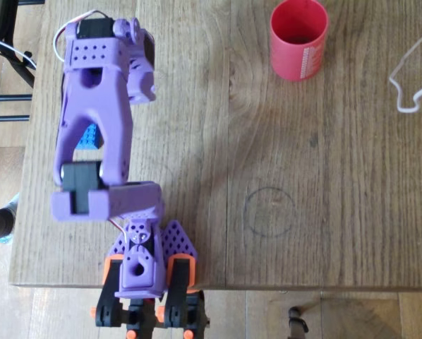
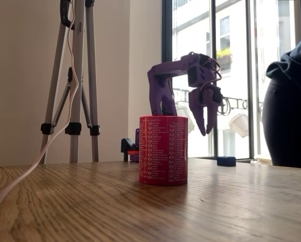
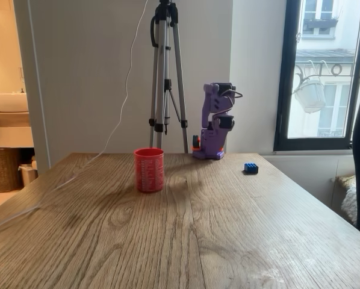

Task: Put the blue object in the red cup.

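The blue object (image 1: pixel 89 135) is a small studded brick lying flat on the wooden table, seen in the overhead view through a gap in the purple arm. It also shows in both fixed views (image 2: pixel 226 161) (image 3: pixel 250 168), well apart from the red cup. That cup (image 1: pixel 299 39) (image 2: pixel 163 150) (image 3: pixel 149 170) stands upright with white print on its side. My gripper (image 2: pixel 208 132) hangs fingers-down well above the table, nearer the brick than the cup. Its fingers are closed and hold nothing. From overhead the gripper (image 1: pixel 140 70) is mostly hidden by the wrist.
A white cable (image 1: pixel 408 78) lies on the table right of the cup. A tripod (image 3: pixel 167 78) stands behind the table beside the arm's base (image 1: pixel 140 272). A person in dark clothes (image 2: pixel 291 111) is at the table's side. A faint pencil circle (image 1: pixel 269 210) marks the tabletop.
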Controlling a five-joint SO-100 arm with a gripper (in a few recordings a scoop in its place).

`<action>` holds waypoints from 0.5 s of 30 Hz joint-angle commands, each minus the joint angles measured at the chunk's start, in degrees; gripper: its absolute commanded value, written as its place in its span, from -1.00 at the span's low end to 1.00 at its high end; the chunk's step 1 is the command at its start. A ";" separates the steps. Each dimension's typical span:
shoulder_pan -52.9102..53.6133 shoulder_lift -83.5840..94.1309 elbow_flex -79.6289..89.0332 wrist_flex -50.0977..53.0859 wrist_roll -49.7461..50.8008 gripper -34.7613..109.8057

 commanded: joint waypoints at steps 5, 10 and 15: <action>-16.88 -1.85 -1.49 1.05 19.69 -0.51; -23.99 -3.25 0.79 0.70 21.53 -0.51; -29.53 -7.56 0.70 0.62 20.74 -0.51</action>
